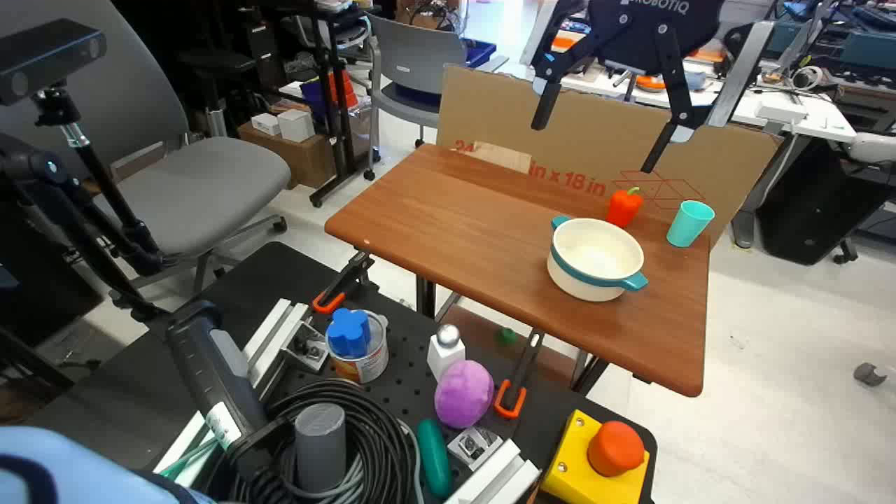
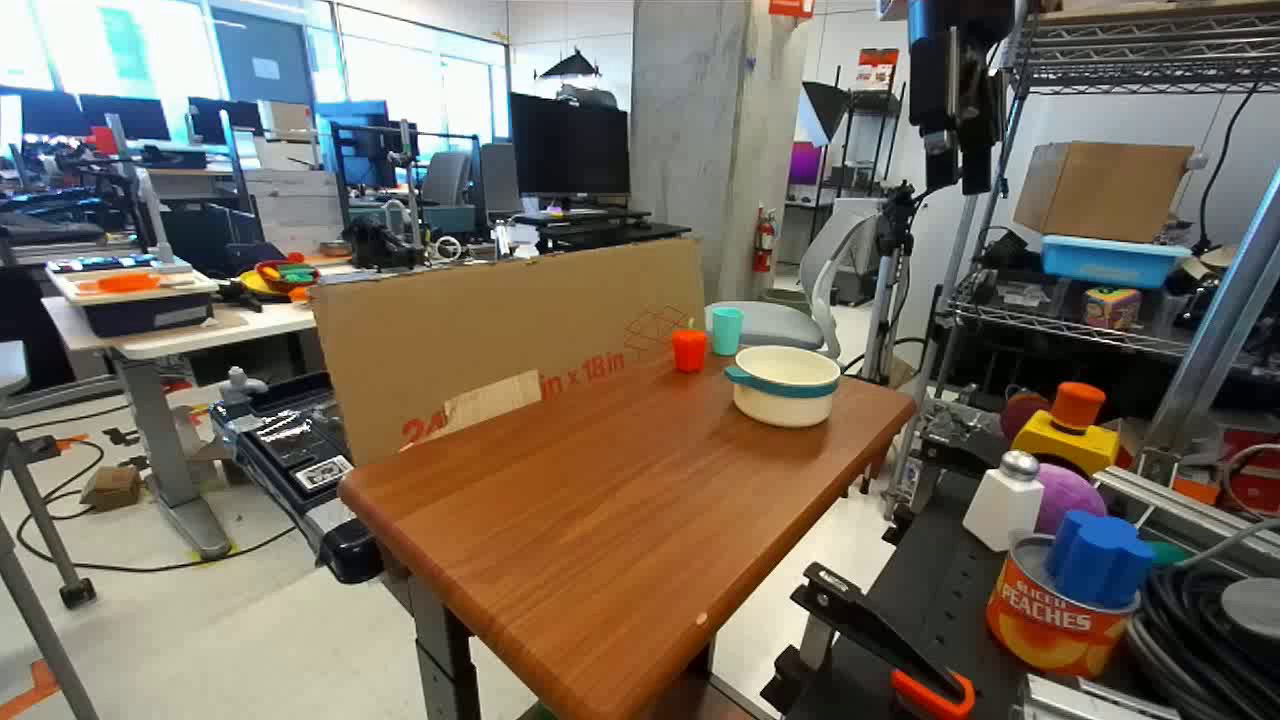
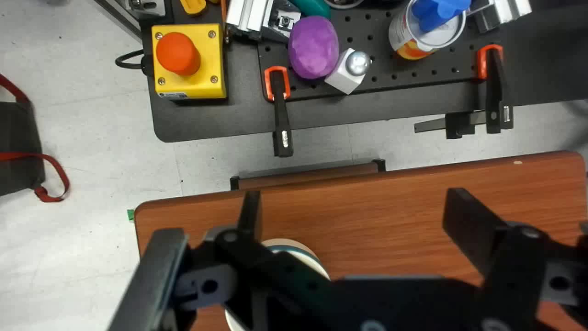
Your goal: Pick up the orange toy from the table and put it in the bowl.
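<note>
You have your black gripper spread; the orange pepper-shaped toy stands near the round white-and-teal bowl on the brown wooden table.

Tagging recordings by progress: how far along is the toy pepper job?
Nothing looks done: the orange toy bell pepper stands on the table near the bowl, whose inside looks bare. Nothing is in hand: the Robotiq gripper hangs open above the table. Left: grasp, carry and release; the pepper is outside the bowl.
</note>
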Controlling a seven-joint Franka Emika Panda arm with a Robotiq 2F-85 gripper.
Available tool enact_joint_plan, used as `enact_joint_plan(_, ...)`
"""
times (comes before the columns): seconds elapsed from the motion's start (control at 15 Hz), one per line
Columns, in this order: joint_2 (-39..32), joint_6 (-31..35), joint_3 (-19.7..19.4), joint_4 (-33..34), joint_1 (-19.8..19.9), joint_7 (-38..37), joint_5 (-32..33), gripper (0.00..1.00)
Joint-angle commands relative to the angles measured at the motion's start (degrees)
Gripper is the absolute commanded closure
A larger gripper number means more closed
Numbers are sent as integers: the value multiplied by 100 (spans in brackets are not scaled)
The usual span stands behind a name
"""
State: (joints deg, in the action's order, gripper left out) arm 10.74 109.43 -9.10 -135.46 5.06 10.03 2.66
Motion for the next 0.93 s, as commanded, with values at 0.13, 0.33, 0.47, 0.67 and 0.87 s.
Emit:
enact_joint_plan(0.13,-2,-4,50,10,50,7,-10,0)
enact_joint_plan(0.33,-2,-4,50,10,50,7,-10,0)
enact_joint_plan(0.47,-160,-145,74,251,2,-53,-211,0)
enact_joint_plan(0.67,-415,-164,139,750,-62,-87,-623,0)
enact_joint_plan(0.87,-840,-129,210,1517,-84,-259,-889,0)
